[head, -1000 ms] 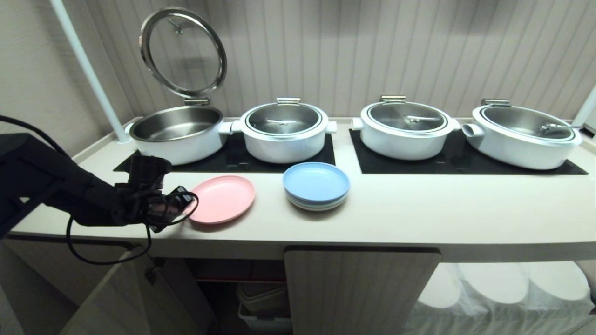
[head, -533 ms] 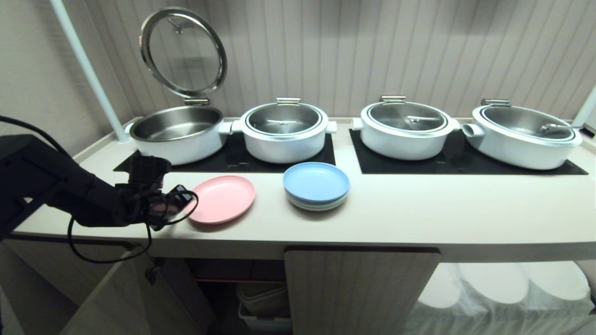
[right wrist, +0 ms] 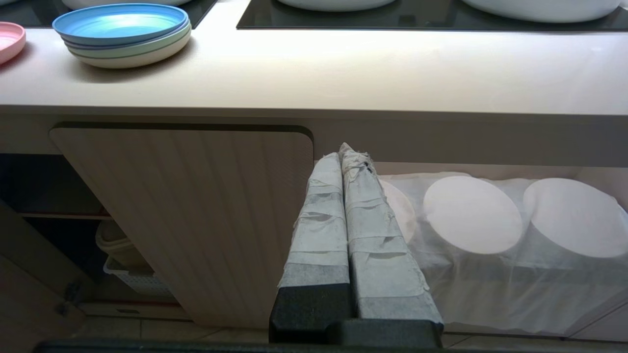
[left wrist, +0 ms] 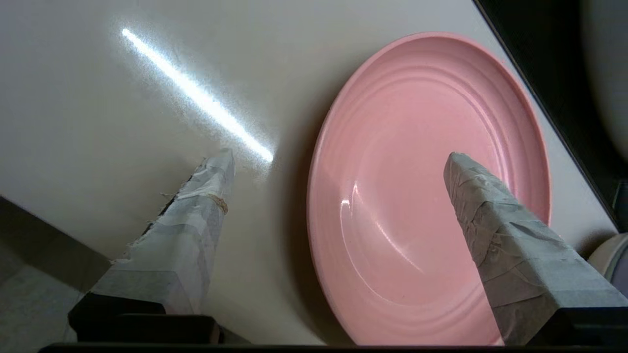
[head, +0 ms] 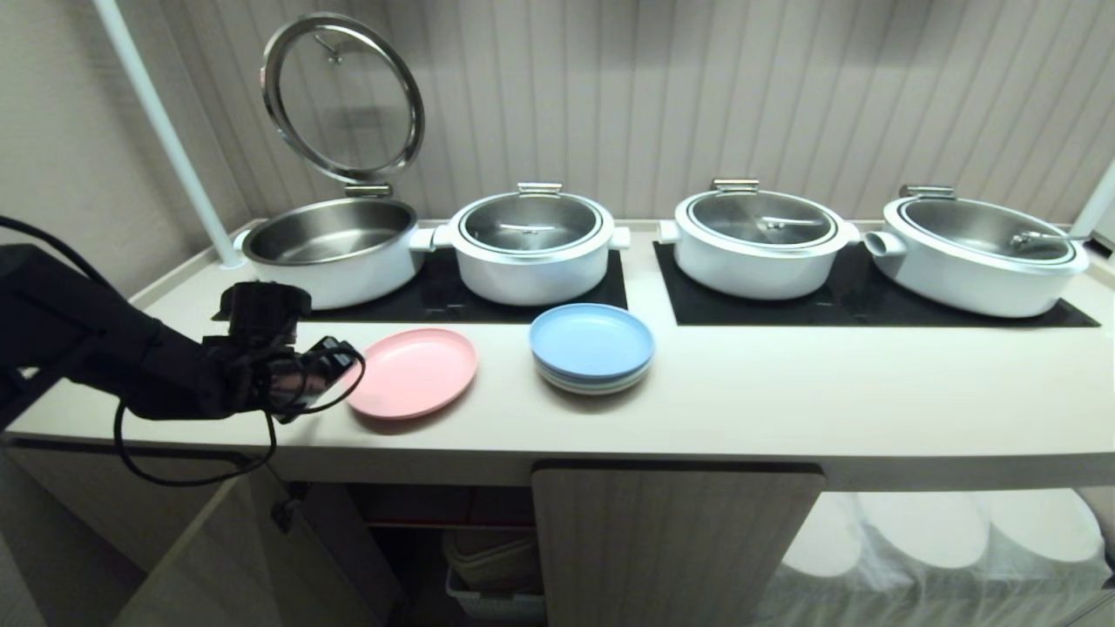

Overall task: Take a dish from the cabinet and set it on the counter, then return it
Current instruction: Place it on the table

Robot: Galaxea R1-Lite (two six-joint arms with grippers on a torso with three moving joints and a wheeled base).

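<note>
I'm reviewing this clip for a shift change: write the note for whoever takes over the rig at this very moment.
Left gripper: open, fingers astride the pink dish's near rim, holding nothing.
Right gripper: shut, empty, parked in front of the cabinet.
Dish lies flat on the counter, left of the blue-topped plate stack.
Done: dish out and set down.
Left: back the gripper away from it.

We are seeing a black left arm (head: 131, 366) trailing a looped black cable (head: 187, 470), and gripper fingers (left wrist: 186, 245) wearing grey-white tape wrapping
</note>
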